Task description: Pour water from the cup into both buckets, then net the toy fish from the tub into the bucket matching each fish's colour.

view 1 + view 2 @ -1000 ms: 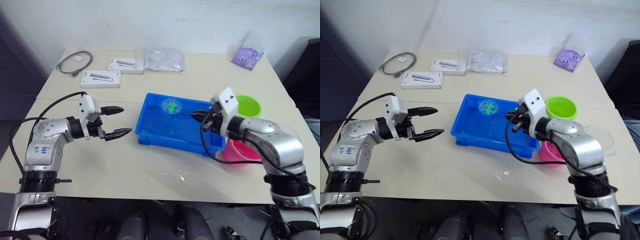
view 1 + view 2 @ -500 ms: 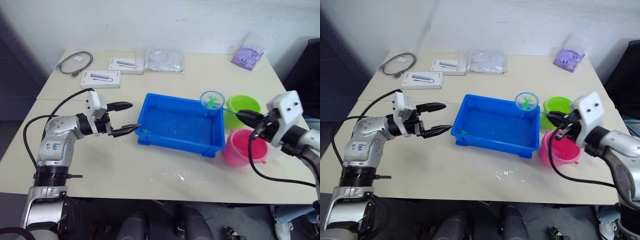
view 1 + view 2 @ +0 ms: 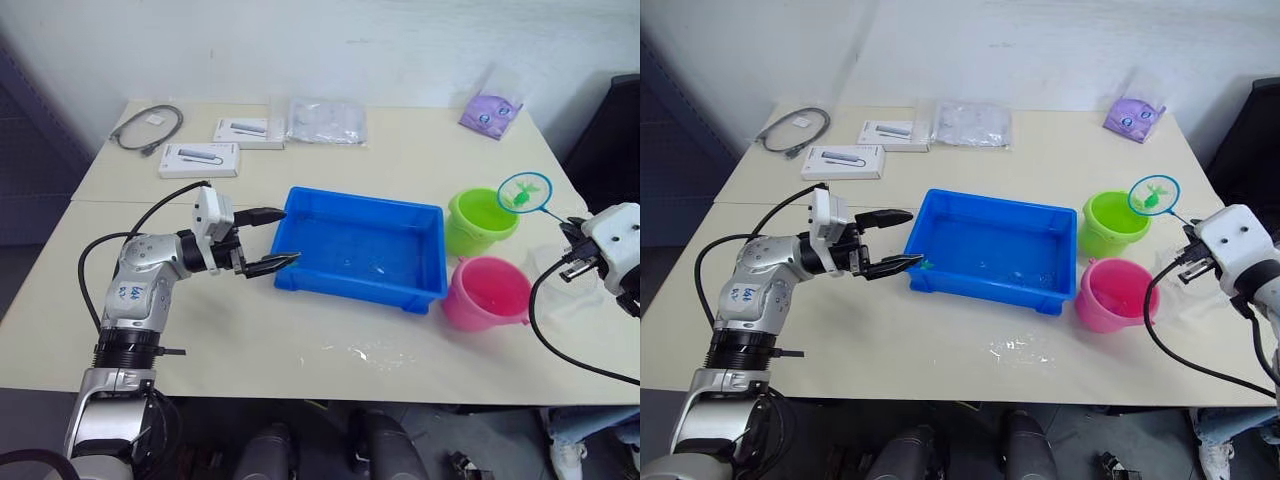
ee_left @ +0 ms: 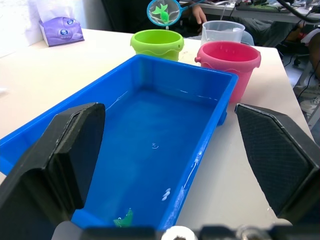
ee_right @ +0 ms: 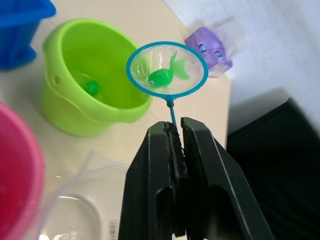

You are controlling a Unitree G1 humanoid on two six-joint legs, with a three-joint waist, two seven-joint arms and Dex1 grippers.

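The right gripper (image 5: pixel 176 135) is over the right side of the table, fingers clamped on the thin stick of the net (image 5: pixel 166 68), whose blue hoop hangs just beside the far rim of the green bucket (image 3: pixel 482 220) with a green fish (image 5: pixel 163 77) lying in the mesh. The left gripper (image 3: pixel 271 239) reaches in level from the left, fingers spread wide and holding nothing, its tips at the near-left corner of the blue tub (image 3: pixel 360 248). The pink bucket (image 3: pixel 488 293) stands just in front of the green one, with the clear cup (image 4: pixel 222 32) beside them.
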